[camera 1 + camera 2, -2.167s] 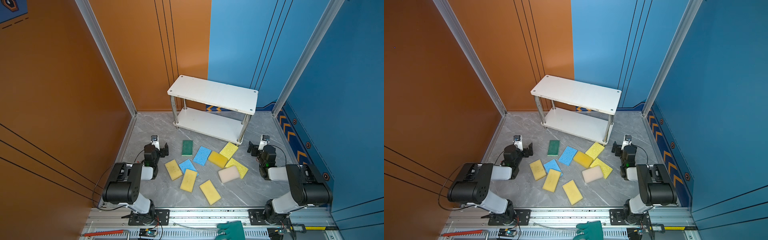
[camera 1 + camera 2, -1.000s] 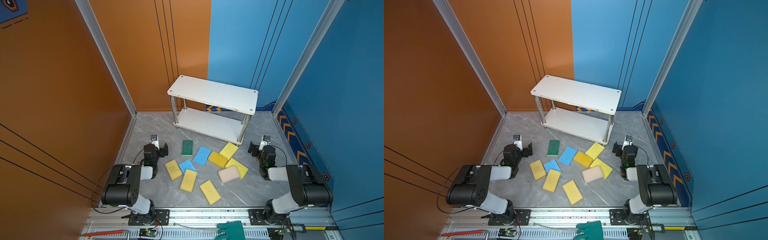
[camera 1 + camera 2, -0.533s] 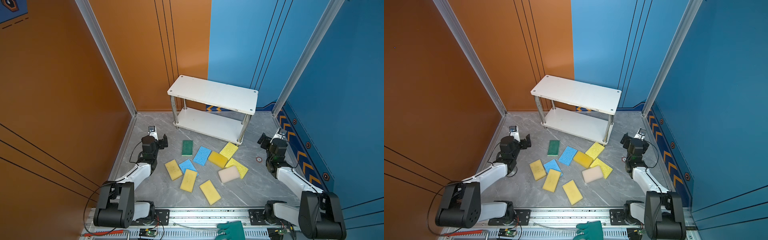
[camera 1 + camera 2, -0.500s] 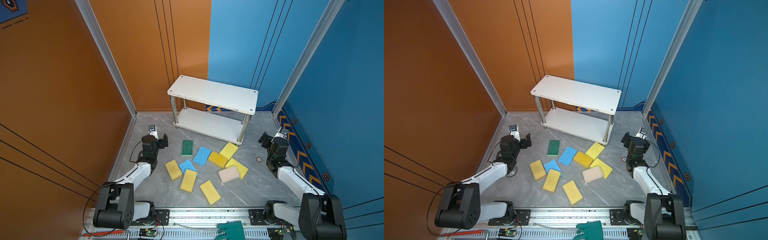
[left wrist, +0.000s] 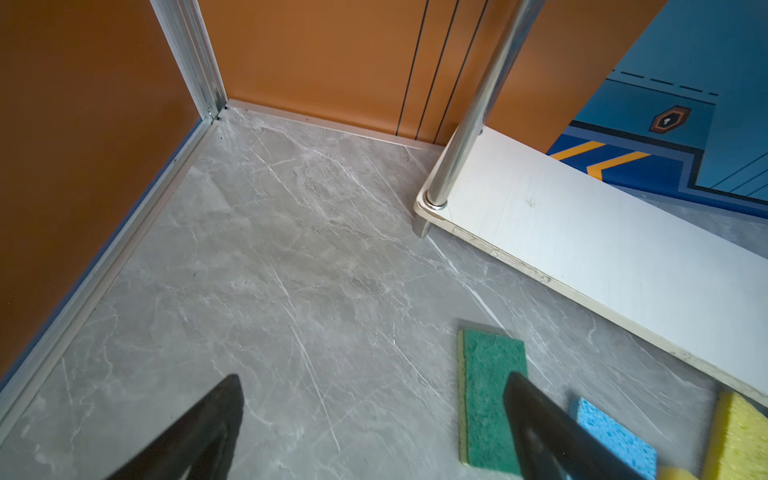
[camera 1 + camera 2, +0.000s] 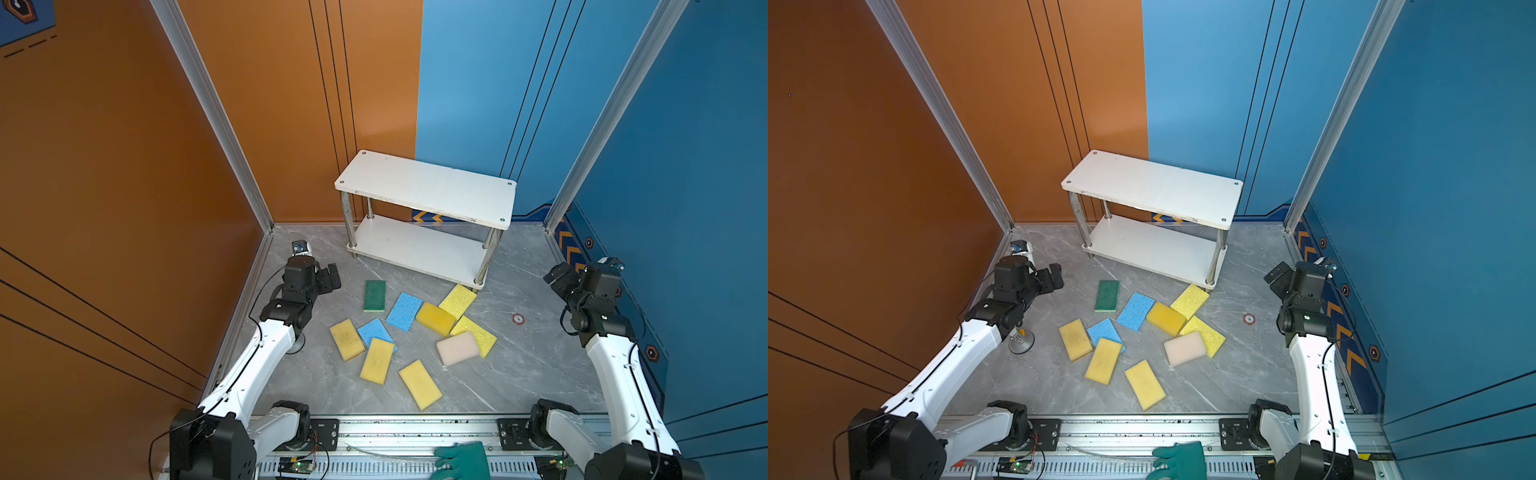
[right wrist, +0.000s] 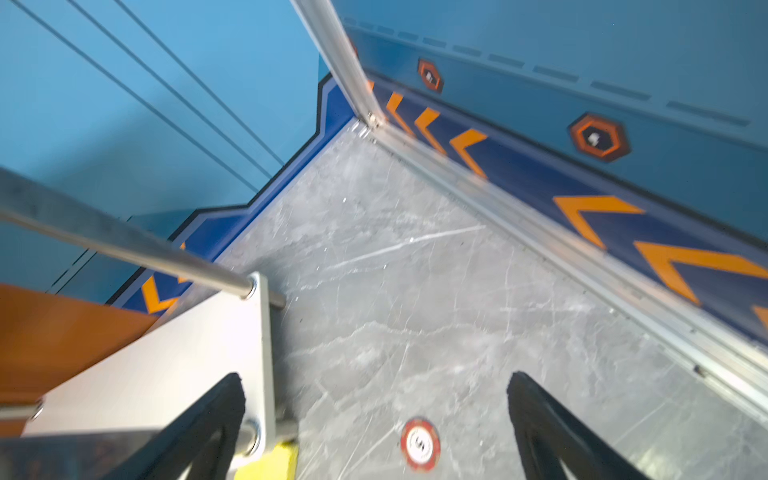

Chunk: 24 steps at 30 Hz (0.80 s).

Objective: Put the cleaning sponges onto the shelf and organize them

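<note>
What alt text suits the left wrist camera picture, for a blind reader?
The open left gripper hangs over grey marble floor, one black finger partly hiding a dark green sponge. Beyond lie a blue sponge, a yellow sponge, and the lower board of the white shelf.

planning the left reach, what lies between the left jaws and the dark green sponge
Only bare grey floor before the dark green sponge, in both top views.

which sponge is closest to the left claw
The dark green sponge. It is the only green one and lies on the floor just ahead of the open left claw; all the rest lie farther from it.
</note>
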Each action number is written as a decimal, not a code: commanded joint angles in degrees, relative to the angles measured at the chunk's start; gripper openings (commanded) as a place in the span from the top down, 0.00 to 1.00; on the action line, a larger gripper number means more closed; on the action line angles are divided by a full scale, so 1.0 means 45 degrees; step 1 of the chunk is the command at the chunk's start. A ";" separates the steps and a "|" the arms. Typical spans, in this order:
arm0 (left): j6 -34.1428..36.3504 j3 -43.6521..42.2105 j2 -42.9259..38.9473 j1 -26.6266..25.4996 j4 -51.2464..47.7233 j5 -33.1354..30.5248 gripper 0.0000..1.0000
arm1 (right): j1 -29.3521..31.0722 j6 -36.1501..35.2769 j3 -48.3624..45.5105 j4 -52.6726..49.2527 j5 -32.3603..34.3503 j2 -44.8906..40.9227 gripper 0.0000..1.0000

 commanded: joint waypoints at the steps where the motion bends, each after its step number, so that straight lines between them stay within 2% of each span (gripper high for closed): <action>1: -0.1124 0.0294 -0.0649 -0.0260 -0.2270 0.0811 0.02 | 0.0159 0.0511 0.0742 -0.2462 -0.1863 -0.0331 0.00; 11: -0.2319 0.0357 -0.1715 -0.0755 -0.3034 0.5644 0.02 | 0.0544 0.0843 0.2468 -0.4613 -0.4121 -0.1117 0.00; 19: -0.2795 0.1293 -0.1782 -0.0897 -0.3666 0.7296 0.02 | 0.0863 0.1003 0.4236 -0.5949 -0.5984 -0.0333 0.00; 24: -0.2936 0.1907 -0.1584 -0.0749 -0.3677 0.7543 0.02 | 0.0926 0.1530 0.5070 -0.6004 -0.6720 0.0517 0.00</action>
